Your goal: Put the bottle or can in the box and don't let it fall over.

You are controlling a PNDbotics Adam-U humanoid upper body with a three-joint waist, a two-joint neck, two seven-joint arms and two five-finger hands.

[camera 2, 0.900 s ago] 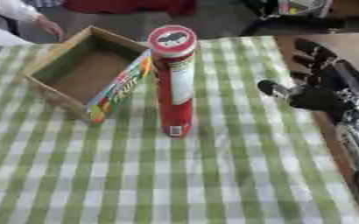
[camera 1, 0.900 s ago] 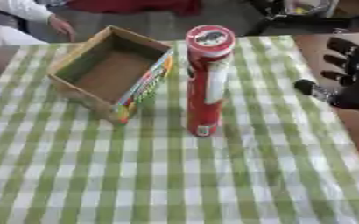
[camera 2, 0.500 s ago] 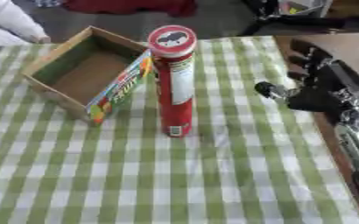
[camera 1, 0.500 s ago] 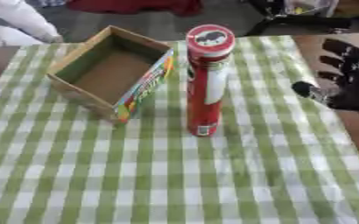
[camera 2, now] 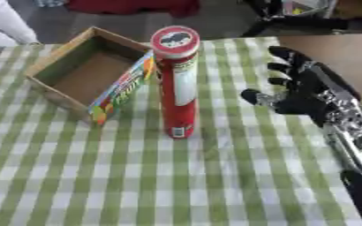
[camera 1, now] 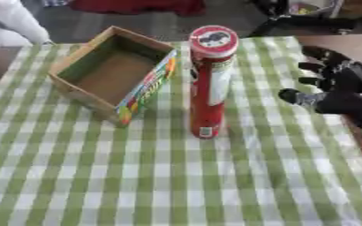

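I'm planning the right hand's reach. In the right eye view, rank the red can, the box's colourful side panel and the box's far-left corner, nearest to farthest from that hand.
From the right hand:
1. Red can, upright, just to its left.
2. Colourful side panel, beyond the can.
3. Box's far-left corner, farthest left.

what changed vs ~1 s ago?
The right hand has moved a little left toward the can, fingers open, not touching it. A person's hand that was by the far left corner has drawn back; only a sleeve shows there. The can stays upright beside the box; the tablecloth is unchanged.
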